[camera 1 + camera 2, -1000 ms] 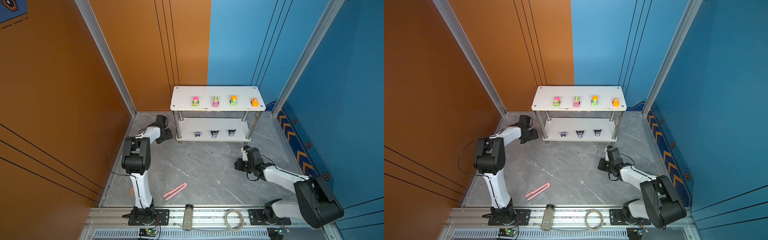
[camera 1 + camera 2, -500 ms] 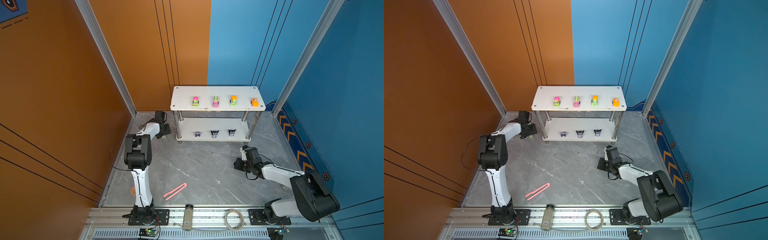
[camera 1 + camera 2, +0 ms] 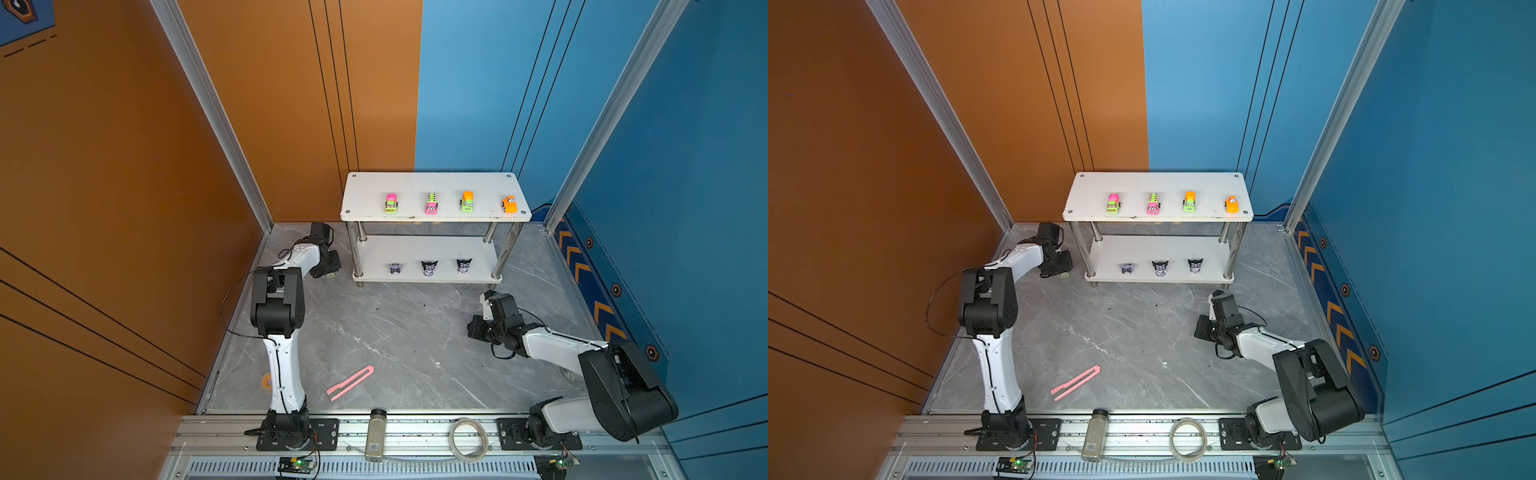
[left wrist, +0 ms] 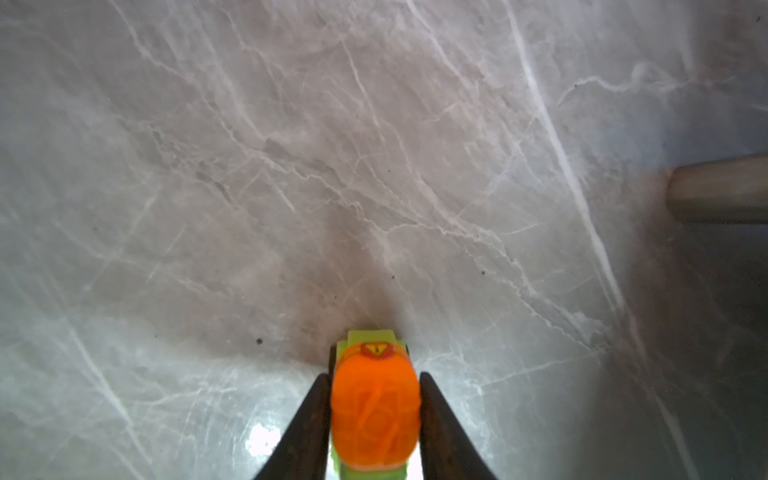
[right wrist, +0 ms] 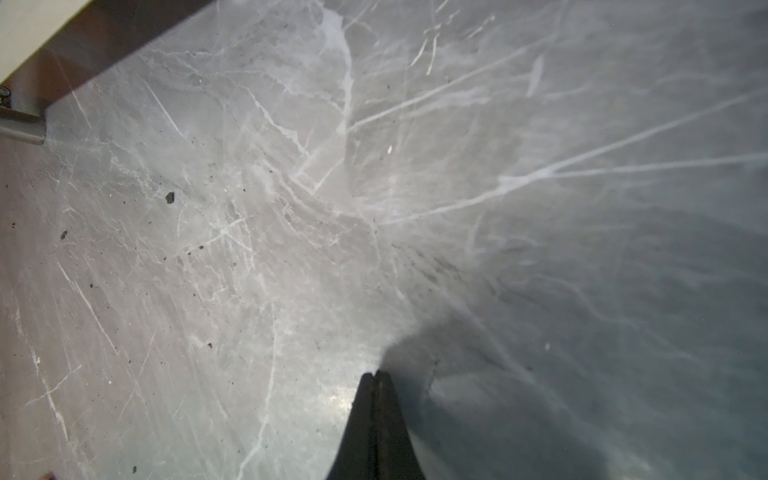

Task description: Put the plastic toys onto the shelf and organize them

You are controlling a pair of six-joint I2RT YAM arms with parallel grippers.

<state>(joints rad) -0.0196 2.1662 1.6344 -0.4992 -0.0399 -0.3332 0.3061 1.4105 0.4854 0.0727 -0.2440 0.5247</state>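
- Gripping the last loose car (image 4: 374, 415), the left pincer (image 4: 374, 376) has a finger pressed against each flank of the orange-roofed, green-bodied toy.
- The car's long axis runs straight out from the pincer, so the fingers squeeze across its width. Whether its wheels are off the desk (image 4: 291, 166) I cannot tell.
- In both top views this pincer (image 3: 328, 272) sits low, just beside the shelf's front left leg (image 3: 355, 253), outside the frame. The same leg appears at the edge of the left wrist view.
- The shelf (image 3: 432, 183) lies to the pincer's right and above it. The move ahead likely turns on lifting clear of the top board's edge before carrying the car across.
- The top tier holds four cars in a row: pink-green (image 3: 390, 203), pink (image 3: 431, 203), green-orange (image 3: 467, 201) and orange (image 3: 509, 204). The left end of that board is bare, which looks like the natural slot.
- The lower tier holds three figurines (image 3: 429, 268) in a row along its front.
- The right pincer (image 5: 376, 376) is closed on nothing, over bare desk, well away from the car. The left arm is far nearer.
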